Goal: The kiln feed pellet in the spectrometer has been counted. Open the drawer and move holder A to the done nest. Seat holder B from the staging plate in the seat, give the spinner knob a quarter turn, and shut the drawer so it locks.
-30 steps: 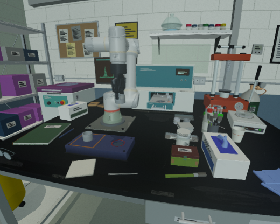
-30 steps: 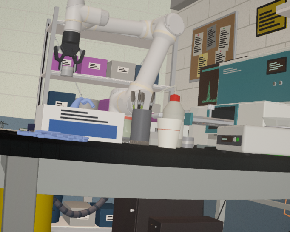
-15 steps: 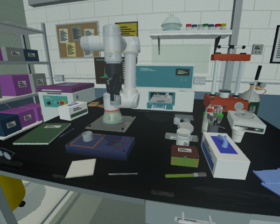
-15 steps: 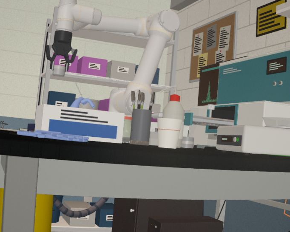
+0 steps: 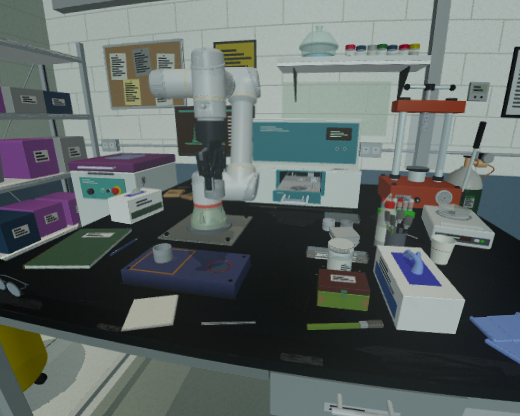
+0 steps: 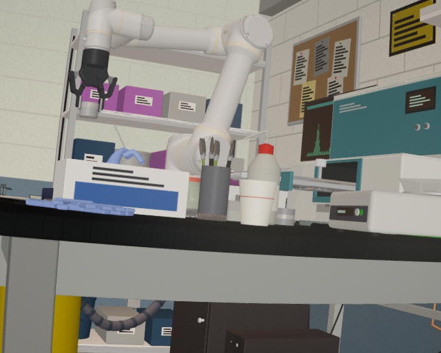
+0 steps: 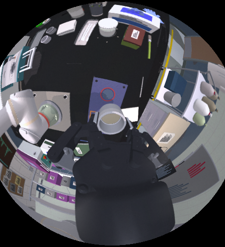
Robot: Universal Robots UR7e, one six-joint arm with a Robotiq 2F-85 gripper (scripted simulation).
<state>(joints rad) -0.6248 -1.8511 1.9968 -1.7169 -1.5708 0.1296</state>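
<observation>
Holder A, a short grey ring-shaped cup, hangs high in the air above the navy staging block, just short of the block's red-ringed done nest. It is clamped in my gripper, which is closed around it. Holder B stands upright inside the orange square on the left half of the block. The spectrometer sits at the back of the bench with its drawer pulled open. In the side camera the held holder is hidden against my arm.
A white jar and a brown-and-green box stand right of the block, with a glove box beyond them. A white card and a thin rod lie in front of the block. A green notebook lies to the left.
</observation>
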